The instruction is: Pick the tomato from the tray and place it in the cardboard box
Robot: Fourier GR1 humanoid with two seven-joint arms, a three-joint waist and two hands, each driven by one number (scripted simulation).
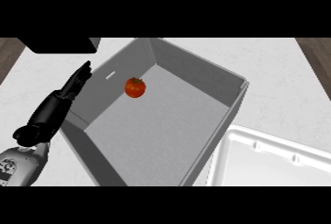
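A red tomato (134,87) with a small green stem shows inside the grey open-topped cardboard box (194,74), close to its far left wall. Whether it rests on the box floor or hangs just above it, I cannot tell. My left hand (65,94) is at the left of the view, outside the box's left wall, open with straight fingers pointing up and away. It holds nothing and stands apart from the tomato. The white tray (271,157) lies at the lower right, with nothing showing on its visible part. My right hand is out of view.
A dark block (58,44) sits at the top left, just beyond my left fingertips. The pale counter (284,87) runs to the right of the box. Brown strips (320,57) show at both far sides.
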